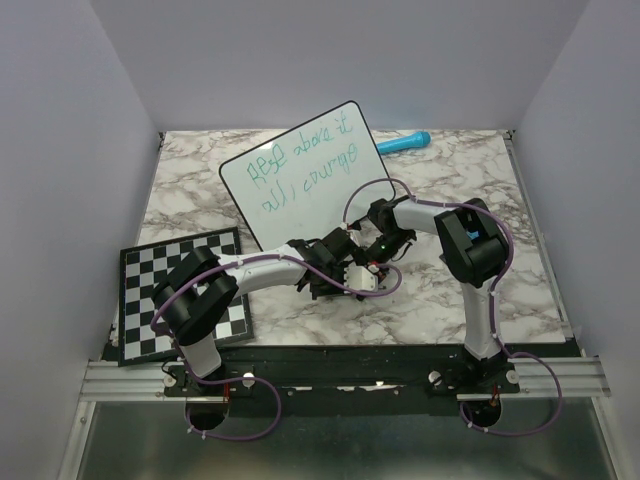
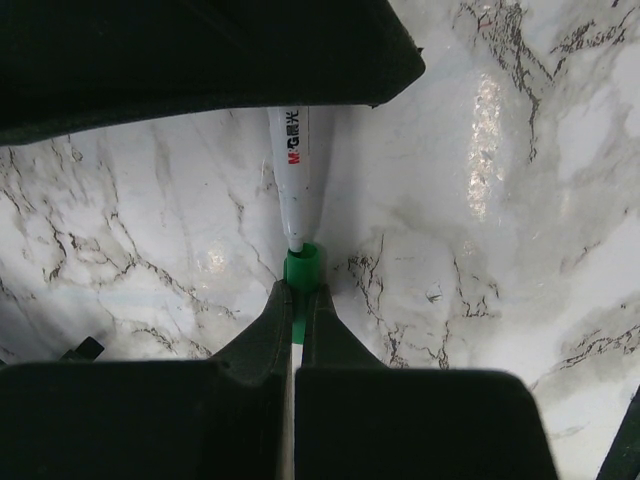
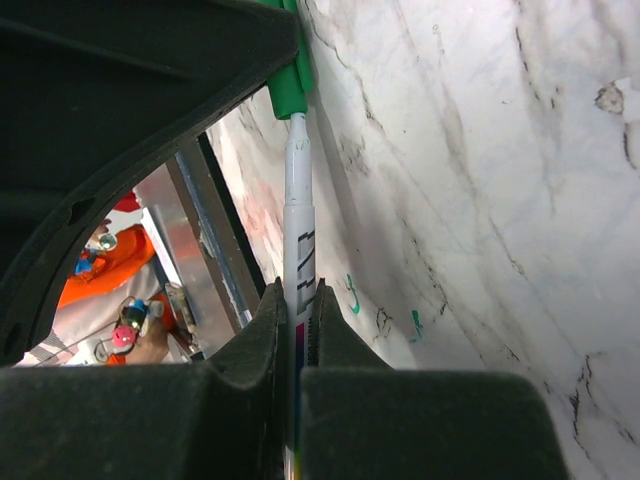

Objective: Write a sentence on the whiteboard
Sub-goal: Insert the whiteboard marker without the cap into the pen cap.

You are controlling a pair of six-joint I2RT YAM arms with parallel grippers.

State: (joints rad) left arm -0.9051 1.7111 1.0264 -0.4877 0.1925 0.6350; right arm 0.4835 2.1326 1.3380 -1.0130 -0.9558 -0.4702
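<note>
Whiteboard (image 1: 335, 200) is lying angled at the marble table's (image 1: 520, 200) back, bearing the sentence (image 1: 305, 165). Left gripper (image 2: 300, 295) is pinching the green cap (image 2: 303, 262) and right gripper (image 3: 298, 300) is clamping the marker (image 3: 299, 200). Pushing off-axis risks jamming the cap or the marker slipping.

Light: bright, even, from above the marble tabletop (image 1: 500, 290).
Glare: white streak on it, left wrist view.
Shadows: faint, soft.
Focus: wrist views' near edges blurred.
</note>
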